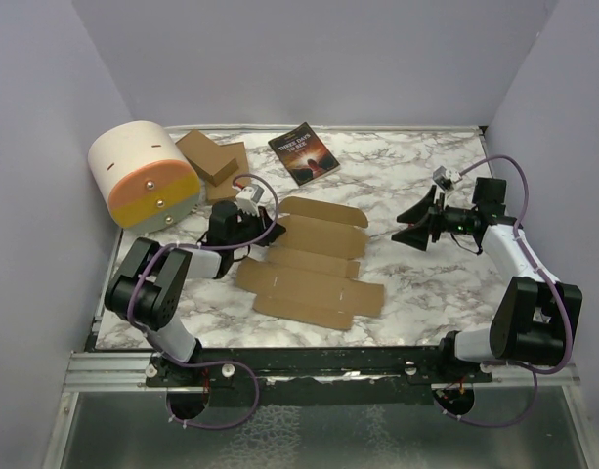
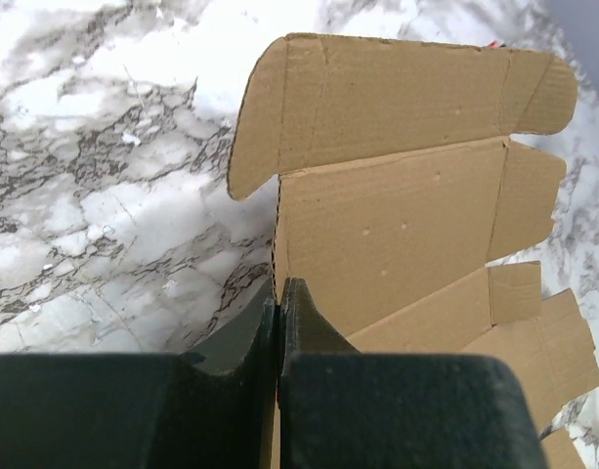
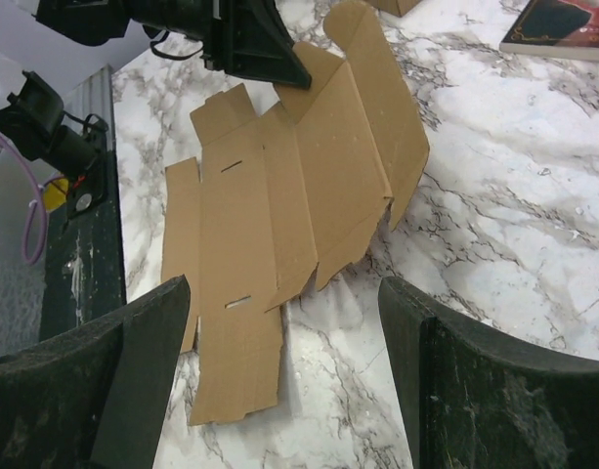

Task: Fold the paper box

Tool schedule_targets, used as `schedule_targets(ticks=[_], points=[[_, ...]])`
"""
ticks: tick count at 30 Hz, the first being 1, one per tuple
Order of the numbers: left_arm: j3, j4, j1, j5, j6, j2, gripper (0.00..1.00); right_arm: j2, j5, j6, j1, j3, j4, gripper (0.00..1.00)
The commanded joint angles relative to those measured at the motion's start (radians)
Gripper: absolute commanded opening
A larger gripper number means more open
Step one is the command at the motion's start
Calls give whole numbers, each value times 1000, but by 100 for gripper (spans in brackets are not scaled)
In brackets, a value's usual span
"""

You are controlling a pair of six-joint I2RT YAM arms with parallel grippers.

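Observation:
The paper box (image 1: pixel 314 264) is a flat brown die-cut sheet lying mid-table, flaps spread; it also fills the left wrist view (image 2: pixel 397 215) and shows in the right wrist view (image 3: pixel 299 166). My left gripper (image 1: pixel 265 233) is shut on the sheet's left edge, and the cardboard edge runs between its closed fingertips (image 2: pixel 278 288). The sheet's far side looks raised off the marble there. My right gripper (image 1: pixel 416 230) hovers to the right of the sheet, apart from it. Its jaws stand wide open (image 3: pixel 284 285) with nothing between them.
A dark-covered book (image 1: pixel 304 153) lies at the back. A stack of flat brown cardboard pieces (image 1: pixel 213 161) sits at the back left, next to a cream and orange rounded container (image 1: pixel 145 176). Grey walls close in on three sides.

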Motion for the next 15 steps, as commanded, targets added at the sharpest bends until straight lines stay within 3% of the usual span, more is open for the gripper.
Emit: schedule_targets(ticks=[1,5,10,15], points=[[-61,244,-12,-65,-56,-76,0,0,-82,-147,0,9,-97,79],[-119,323,-27,-140,-69,-133,0,-12,-97,-275,0,27,-192,79],[-197,380,-49,-247,-78,-207,0,-50,-86,-346,1,-4,-170,79],[-245,407,-73,-339,-82,-251,0,-92,104,-155,32,-50,83,79]])
